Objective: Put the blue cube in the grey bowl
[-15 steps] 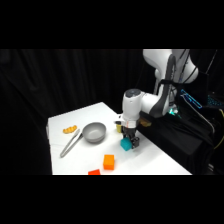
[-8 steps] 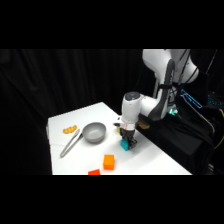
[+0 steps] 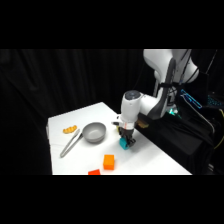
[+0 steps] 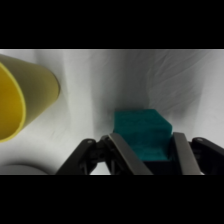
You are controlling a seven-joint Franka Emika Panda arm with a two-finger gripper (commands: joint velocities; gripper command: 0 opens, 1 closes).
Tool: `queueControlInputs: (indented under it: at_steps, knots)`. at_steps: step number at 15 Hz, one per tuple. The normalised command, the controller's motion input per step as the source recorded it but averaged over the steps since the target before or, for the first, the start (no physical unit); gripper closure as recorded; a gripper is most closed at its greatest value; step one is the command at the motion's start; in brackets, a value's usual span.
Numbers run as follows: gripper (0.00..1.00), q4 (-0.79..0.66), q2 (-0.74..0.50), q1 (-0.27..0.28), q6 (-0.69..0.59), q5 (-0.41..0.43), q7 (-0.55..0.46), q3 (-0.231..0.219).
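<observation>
- Teal-blue and matte, the blue cube [image 4: 142, 135] sits on the white table [image 3: 150, 160] directly under my gripper [image 4: 148, 152], with a finger [image 4: 124, 152] on each side of it in the wrist view.
- My fingers are closed on the cube's sides, so I count it as gripped.
- I judge the cube light and stiff, likely foam or plastic: its edges look crisp and its faces flat, so it should neither sag nor crush under a modest squeeze.
- Its surface looks dull, not glossy, so I expect decent friction against my pads and little tendency to slip.
- Best hold, as I see it, is on the two opposite side faces, pads flat and centred so the cube does not twist as I lift.
- A yellow cup [image 4: 22, 95] stands upright near the cube in the wrist view; I should lift straight up to avoid brushing it.
- From the side view, the grey bowl [image 3: 94, 132] rests well apart to the cube's left, with metal tongs [image 3: 70, 143] beside it.
- An orange cube [image 3: 109, 161] and a red block [image 3: 93, 172] sit nearer the table's front edge, clear of my path to the bowl.
</observation>
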Motion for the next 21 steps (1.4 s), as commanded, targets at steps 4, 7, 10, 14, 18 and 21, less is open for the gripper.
queueControlInputs:
  at_steps: [4,7,10,14,18,21]
  knots:
    - [0.74,0.06,-0.43,-0.176,-0.55,-0.116,-0.05,0.156]
    - [0.74,0.15,-0.35,-0.282,-0.53,-0.065,-0.13,0.232]
    - [0.74,0.2,-0.23,-0.283,-0.45,0.011,-0.21,0.213]
    - [0.74,0.27,-0.13,-0.246,-0.39,0.03,-0.23,0.133]
    - [0.74,0.39,0.03,-0.244,-0.32,0.059,-0.25,0.039]
    - [0.74,0.44,0.18,-0.193,-0.24,0.094,-0.26,0.006]
